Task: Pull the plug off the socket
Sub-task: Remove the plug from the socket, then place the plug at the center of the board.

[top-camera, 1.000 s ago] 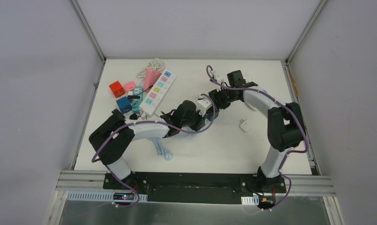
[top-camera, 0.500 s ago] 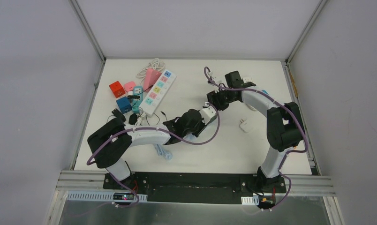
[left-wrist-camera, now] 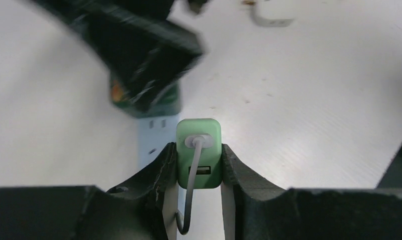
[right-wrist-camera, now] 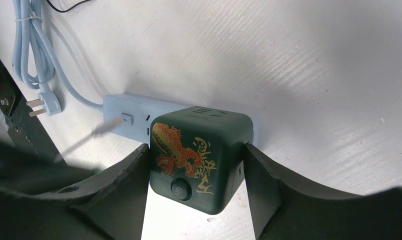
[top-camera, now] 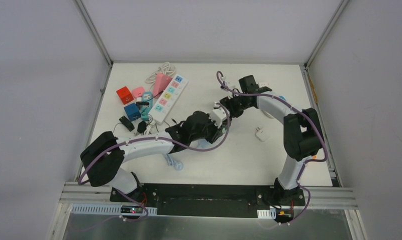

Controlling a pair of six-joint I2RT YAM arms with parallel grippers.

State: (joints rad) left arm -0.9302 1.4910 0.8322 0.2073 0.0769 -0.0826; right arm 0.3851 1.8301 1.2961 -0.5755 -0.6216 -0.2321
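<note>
Green plug (left-wrist-camera: 199, 135): pinched by closed left gripper (left-wrist-camera: 199, 155), in air above strip (left-wrist-camera: 155, 145)
Dark cube (right-wrist-camera: 201, 160): clasped on strip by part-spread right gripper (right-wrist-camera: 196, 150)
Room: bare table (right-wrist-camera: 314, 60) beyond strip

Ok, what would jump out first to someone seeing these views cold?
A pale green plug with a white cable in it, pinched between the left fingers. Next, the dark green cube with a red-and-gold dragon, sitting on a light blue power strip between the right fingers. Overhead, small colourful cubes crowd a white power strip at the far left of the table.
</note>
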